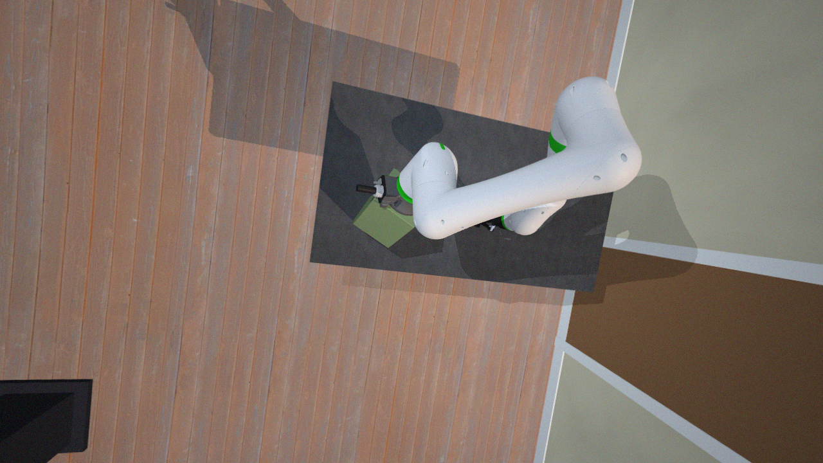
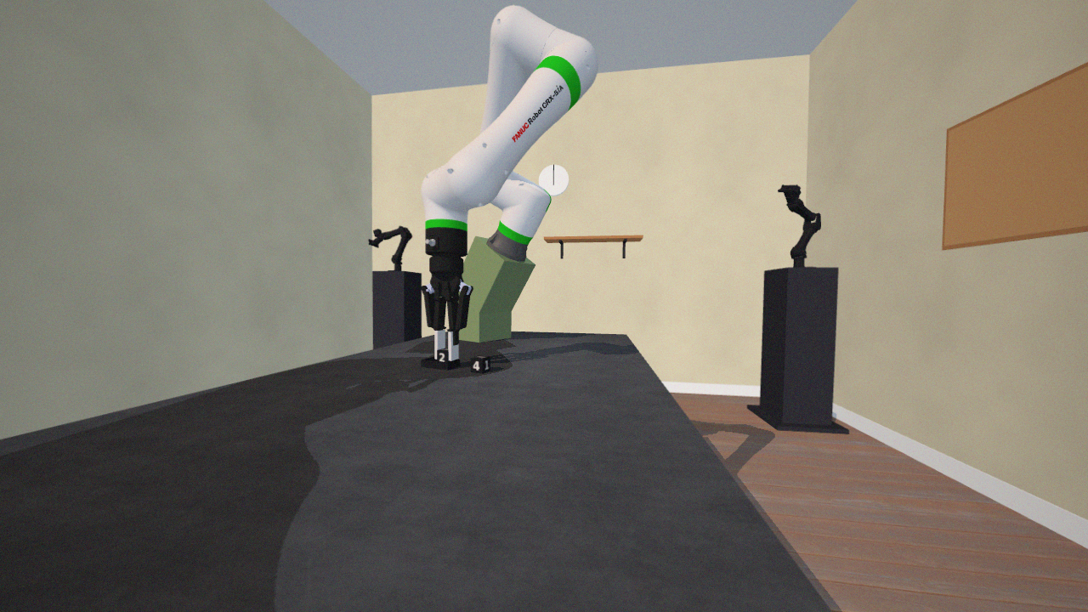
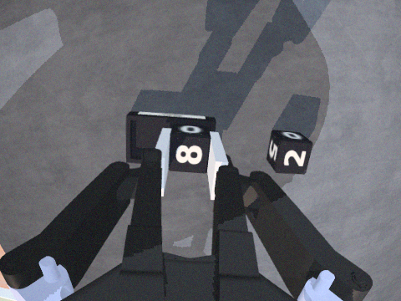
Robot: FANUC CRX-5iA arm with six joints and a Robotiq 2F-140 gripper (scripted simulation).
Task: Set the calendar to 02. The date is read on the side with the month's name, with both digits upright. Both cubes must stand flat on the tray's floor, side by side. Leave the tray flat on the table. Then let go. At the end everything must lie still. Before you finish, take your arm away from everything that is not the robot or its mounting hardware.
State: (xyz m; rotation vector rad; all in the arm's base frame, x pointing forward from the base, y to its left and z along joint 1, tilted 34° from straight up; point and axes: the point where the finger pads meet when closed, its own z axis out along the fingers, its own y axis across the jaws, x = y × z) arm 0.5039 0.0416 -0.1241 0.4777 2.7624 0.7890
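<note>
jaws pinching cube (image 3: pixel 190 150) | tray (image 3: pixel 146 133) half hidden | second cube (image 3: pixel 290 152) outside

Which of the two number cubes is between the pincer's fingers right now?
The cube showing 8 to the wrist camera, over the tray, sits between the pincer's pads. The other cube, showing 2, stands apart on the table.

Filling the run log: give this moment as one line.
gripper | shut on 8-face cube | at tray | second cube on table, outside tray
</note>
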